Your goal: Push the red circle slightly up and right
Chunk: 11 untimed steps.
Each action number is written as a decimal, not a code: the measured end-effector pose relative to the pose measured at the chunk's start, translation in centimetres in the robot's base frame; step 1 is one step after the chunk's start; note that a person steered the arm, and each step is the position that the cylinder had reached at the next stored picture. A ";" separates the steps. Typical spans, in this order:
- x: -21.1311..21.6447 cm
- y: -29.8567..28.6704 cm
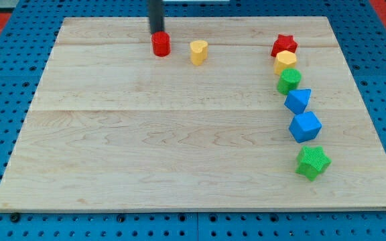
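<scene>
Just below my tip (pixel 157 32) sits the red circle (pixel 161 45), touching.

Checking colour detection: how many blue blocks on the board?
2. Both sit in the column at the view's right: one blue block just below the green block, the other blue block directly beneath it, above the green star. None looks hidden.

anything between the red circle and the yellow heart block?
No. In the camera view only bare wood separates the red circle from the yellow heart at its right. My tip sits at the circle's top edge.
</scene>
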<state>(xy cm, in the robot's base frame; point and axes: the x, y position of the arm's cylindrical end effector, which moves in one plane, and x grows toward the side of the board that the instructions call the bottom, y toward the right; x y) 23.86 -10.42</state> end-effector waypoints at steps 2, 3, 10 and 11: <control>5.2 -0.8; 5.0 4.5; -3.6 10.1; -3.0 15.2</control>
